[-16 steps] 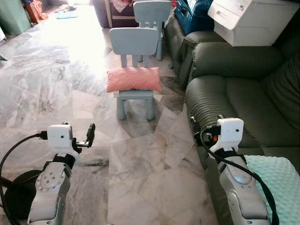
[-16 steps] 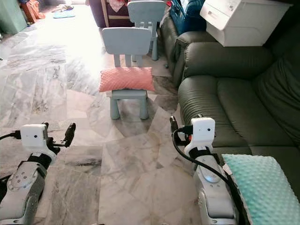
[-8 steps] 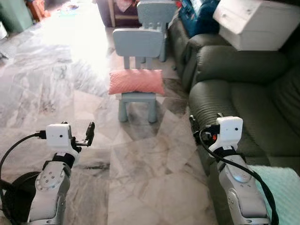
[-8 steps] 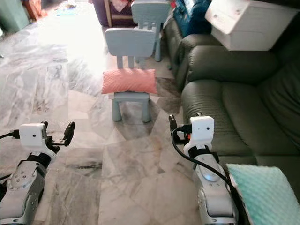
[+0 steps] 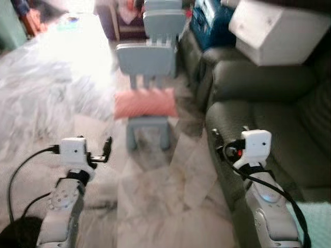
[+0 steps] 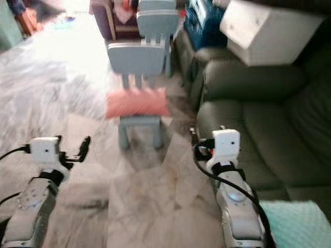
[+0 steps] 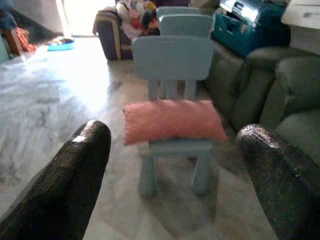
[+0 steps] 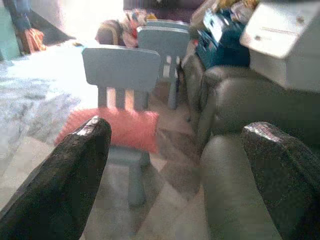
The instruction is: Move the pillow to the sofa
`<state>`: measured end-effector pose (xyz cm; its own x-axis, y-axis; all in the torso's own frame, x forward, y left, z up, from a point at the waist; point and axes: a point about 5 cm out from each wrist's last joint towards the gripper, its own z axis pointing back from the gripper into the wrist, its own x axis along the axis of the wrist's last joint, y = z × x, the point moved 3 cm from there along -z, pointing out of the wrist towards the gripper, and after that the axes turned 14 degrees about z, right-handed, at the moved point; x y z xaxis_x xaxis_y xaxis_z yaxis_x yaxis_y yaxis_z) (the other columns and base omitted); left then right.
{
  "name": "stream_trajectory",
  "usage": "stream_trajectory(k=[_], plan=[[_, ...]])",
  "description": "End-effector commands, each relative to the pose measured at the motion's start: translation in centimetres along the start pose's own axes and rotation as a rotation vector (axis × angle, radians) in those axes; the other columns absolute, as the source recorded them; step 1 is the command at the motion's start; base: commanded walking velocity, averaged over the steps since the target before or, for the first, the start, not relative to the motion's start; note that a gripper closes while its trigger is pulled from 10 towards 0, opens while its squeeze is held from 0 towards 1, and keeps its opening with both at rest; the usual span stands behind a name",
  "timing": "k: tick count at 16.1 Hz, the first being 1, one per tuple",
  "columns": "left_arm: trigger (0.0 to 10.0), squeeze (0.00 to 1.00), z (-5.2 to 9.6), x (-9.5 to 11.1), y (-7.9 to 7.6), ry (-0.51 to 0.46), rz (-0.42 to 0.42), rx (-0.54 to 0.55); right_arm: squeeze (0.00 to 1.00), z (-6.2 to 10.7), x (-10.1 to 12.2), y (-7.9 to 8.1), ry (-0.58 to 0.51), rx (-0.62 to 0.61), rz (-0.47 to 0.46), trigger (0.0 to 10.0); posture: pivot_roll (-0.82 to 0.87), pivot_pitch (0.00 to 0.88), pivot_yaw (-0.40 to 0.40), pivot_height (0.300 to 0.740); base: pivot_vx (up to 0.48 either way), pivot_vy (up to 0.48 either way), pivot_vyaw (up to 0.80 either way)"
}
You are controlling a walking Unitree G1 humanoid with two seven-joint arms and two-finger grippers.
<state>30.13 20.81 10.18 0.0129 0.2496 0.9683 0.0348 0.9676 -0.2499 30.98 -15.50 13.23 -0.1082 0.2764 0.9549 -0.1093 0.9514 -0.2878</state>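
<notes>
1. In the upper middle of the head views, the pink pillow (image 5: 145,103) lies flat across the seat of a small blue chair (image 5: 147,62), overhanging the seat at both ends. The chair stands on the marble floor (image 5: 62,98), just beside the dark green sofa (image 5: 269,103) that takes up the right of the frame.
2. You have neither arm on anything yet. The left pincer (image 5: 106,150) sits at lower left with its fingers spread apart and empty; the right pincer (image 7: 0,0) is not the one shown there, so judge it from its own wrist view, where both black fingers (image 8: 75,165) stand wide and hold nothing.
3. The head views are blurred, so I judge you are walking in. Settle before you reach; do not aim from a smeared picture.
4. Stop square to the chair with the pillow centred between your arms.
5. Take the pillow from both ends at once. It looks soft and will likely sag from one corner.
6. Lift clear of the chair back before you turn right, or you may drag the light chair along.
7. The sofa seat nearest the chair looks bare; aim there, away from the white box (image 5: 274,31) on the sofa's upper part.
</notes>
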Motion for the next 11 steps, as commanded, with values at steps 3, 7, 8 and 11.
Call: stream_trajectory(k=[3, 7, 8, 11], plan=[[10.0, 0.00, 0.31, 0.04, 0.94, 0.005, -0.011, 0.025, 0.00, -0.11, 0.28, 0.71, -0.008, 0.018, -0.008, 10.0, -0.08, 0.127, -0.023, 0.740, 0.394, 0.274, 0.00], [10.0, 0.00, 0.31, 0.00, 0.89, 0.007, -0.011, 0.023, 0.00, -0.11, 0.29, 0.78, -0.008, 0.019, -0.009, 10.0, -0.07, 0.128, -0.022, 0.740, 0.393, 0.275, 0.00], [10.0, 0.00, 0.31, -0.01, 0.89, 0.008, -0.012, 0.023, 0.00, -0.11, 0.29, 0.79, -0.008, 0.019, -0.008, 10.0, -0.08, 0.128, -0.022, 0.740, 0.394, 0.277, 0.00], [10.0, 0.00, 0.23, -0.12, 0.80, 0.012, -0.024, 0.022, 0.00, -0.12, 0.32, 0.81, -0.009, 0.017, -0.007, 10.0, -0.08, 0.128, -0.021, 0.740, 0.411, 0.182, 0.00]])
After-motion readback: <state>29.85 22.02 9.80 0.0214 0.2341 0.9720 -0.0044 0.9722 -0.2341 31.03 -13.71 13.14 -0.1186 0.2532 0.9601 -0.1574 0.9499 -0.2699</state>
